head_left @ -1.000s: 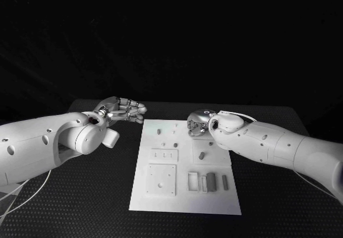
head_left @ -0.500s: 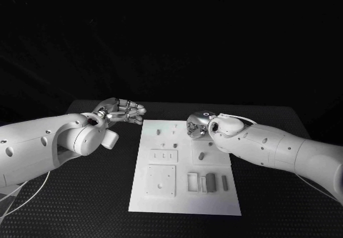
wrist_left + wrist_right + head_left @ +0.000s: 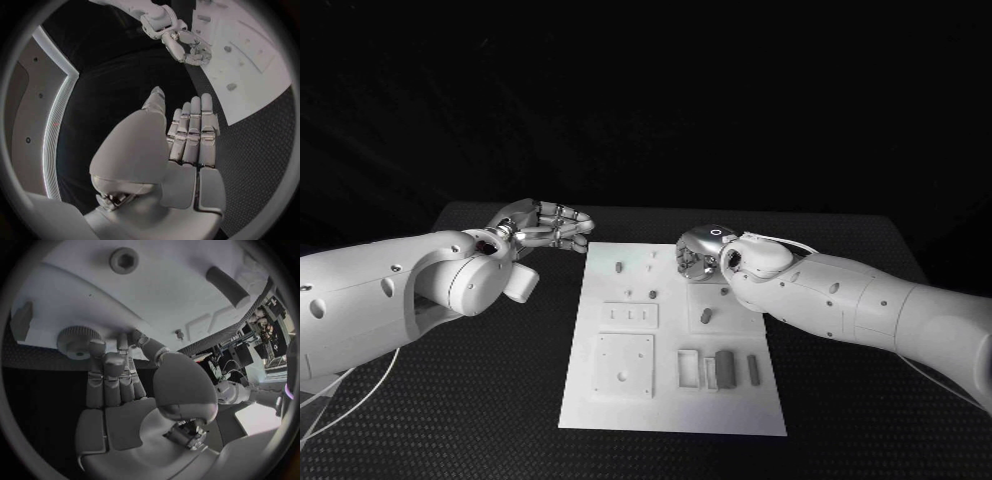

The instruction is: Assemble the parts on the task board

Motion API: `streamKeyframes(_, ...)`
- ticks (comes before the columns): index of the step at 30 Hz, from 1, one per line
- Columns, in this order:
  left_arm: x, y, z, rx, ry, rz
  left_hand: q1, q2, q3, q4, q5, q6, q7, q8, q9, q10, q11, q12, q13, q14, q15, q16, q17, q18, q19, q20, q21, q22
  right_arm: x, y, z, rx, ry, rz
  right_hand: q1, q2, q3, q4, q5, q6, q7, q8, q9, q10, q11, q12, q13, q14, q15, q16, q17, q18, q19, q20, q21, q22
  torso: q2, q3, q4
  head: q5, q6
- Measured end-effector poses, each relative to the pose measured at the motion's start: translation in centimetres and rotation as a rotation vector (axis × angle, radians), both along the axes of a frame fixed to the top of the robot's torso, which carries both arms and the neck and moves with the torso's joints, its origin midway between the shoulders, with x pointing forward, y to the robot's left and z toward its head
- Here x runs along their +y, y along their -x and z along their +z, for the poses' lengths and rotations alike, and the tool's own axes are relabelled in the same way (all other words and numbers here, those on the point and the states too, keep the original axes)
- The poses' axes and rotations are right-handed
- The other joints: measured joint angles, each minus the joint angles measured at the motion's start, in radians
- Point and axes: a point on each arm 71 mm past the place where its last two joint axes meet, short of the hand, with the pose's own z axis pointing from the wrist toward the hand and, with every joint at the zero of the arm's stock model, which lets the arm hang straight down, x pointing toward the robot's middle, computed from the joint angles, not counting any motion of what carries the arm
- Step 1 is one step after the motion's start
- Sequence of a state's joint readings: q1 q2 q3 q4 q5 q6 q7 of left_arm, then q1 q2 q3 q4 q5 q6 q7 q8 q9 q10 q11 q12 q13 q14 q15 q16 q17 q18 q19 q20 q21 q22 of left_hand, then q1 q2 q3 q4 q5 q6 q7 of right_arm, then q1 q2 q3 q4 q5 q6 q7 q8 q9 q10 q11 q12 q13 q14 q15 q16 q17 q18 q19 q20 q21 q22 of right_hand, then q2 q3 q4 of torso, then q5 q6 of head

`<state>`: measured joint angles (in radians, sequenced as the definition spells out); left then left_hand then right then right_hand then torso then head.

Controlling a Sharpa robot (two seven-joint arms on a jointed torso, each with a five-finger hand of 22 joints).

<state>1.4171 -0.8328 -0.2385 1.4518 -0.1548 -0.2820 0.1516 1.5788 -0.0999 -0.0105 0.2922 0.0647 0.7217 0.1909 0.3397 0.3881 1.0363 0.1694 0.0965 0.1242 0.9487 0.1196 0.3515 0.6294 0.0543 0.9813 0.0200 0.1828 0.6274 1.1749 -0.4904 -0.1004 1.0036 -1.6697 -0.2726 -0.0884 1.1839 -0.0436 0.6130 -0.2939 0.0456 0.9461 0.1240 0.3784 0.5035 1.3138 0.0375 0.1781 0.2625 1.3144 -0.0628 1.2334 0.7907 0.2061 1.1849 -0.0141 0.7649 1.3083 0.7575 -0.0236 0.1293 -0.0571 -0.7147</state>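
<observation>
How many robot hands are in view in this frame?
2. The left hand hovers over the black table off the board's far left corner; the right hand is over the board's far right corner.

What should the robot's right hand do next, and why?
Probably close its fingers on the round knurled part. The right hand has its fingertips right at that part on the far end of the task board, but holds nothing. The left hand waits beside the board, holding nothing.

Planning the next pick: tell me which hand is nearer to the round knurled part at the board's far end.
Right. The right hand has its fingertips right at the knurled part on the task board. The left hand hovers off the board's left edge, over the table.
</observation>
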Motion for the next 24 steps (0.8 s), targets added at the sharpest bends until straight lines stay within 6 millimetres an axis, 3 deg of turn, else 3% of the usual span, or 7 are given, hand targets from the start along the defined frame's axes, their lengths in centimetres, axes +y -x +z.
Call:
streamKeyframes(10,0.1,0.0,0.0,0.0,0.0,0.001,0.0,0.0,0.0,0.0,0.0,0.0,0.0,0.0,0.0,0.0,0.0,0.0,0.0,0.0,0.0,0.0,0.0,-0.001,0.0,0.0,0.0,0.0,0.9,0.6,-0.1,-0.027,-0.035,0.013,0.009,0.006,0.0,0.0,0.0,0.004,-0.004,-0.003,-0.001,0.018,-0.006,0.004,0.0,0.0,-0.004,0.0,0.0,0.0,0.0,0.0,0.003,0.0,0.001,-0.0012,0.0006,0.001,0.007)
streamKeyframes(12,0.0,0.0,0.0,0.001,0.0,-0.001,0.0,0.0,0.0,0.0,-0.004,0.0,0.0,0.0,0.0,0.0,0.0,0.0,0.0,0.0,0.0,0.0,0.001,-0.001,0.0,0.0,0.0,0.0,1.2,0.6,0.1,-0.034,-0.043,0.013,0.011,0.004,0.001,-0.001,0.0,0.011,-0.011,-0.003,-0.001,0.025,-0.011,0.007,0.006,-0.004,-0.011,0.004,0.0,0.001,0.004,-0.003,0.006,0.0,0.001,-0.0012,0.0009,0.001,0.008)
streamKeyframes(24,-0.1,0.1,0.0,0.0,0.0,-0.004,-0.004,-0.004,0.0,0.0,-0.004,0.0,0.0,0.0,0.0,0.0,0.0,0.0,0.0,0.0,0.0,0.0,0.001,-0.002,0.0,0.0,0.0,0.0,3.5,0.3,1.0,-0.08,-0.075,0.025,0.006,-0.004,0.007,-0.001,0.0,0.014,-0.014,-0.002,-0.001,0.025,-0.011,0.007,0.013,-0.011,-0.017,0.004,-0.002,0.004,0.004,-0.004,0.006,0.0,0.003,-0.0016,0.0016,0.003,0.016)
